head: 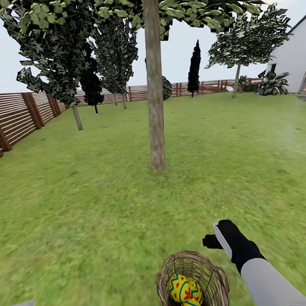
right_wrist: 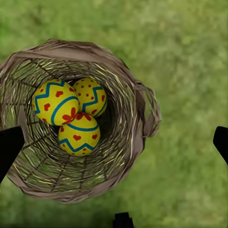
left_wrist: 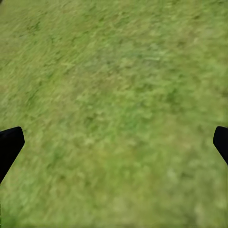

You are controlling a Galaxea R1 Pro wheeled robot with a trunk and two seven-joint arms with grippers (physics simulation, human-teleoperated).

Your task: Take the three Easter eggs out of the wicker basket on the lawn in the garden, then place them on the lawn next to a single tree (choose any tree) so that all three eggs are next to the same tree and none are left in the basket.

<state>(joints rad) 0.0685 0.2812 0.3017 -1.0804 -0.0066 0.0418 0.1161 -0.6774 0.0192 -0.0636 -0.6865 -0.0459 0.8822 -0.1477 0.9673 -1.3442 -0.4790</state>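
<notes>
Fingers of the right gripper are spread wide, empty, above the wicker basket. Three Easter eggs lie inside it. Left gripper fingers are likewise apart over the lawn.

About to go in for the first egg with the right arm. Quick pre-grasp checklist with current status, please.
1. All three Easter eggs in the wicker basket: ok.
2. Right gripper open, fingers spread wide: ok.
3. Right gripper over the basket: ok in its wrist view; in the head view it sits beside the rim, so height cannot tell.
4. Left gripper open over bare lawn, away from the basket: ok.
5. Target tree ahead, grass between unobstructed: ok.
</notes>
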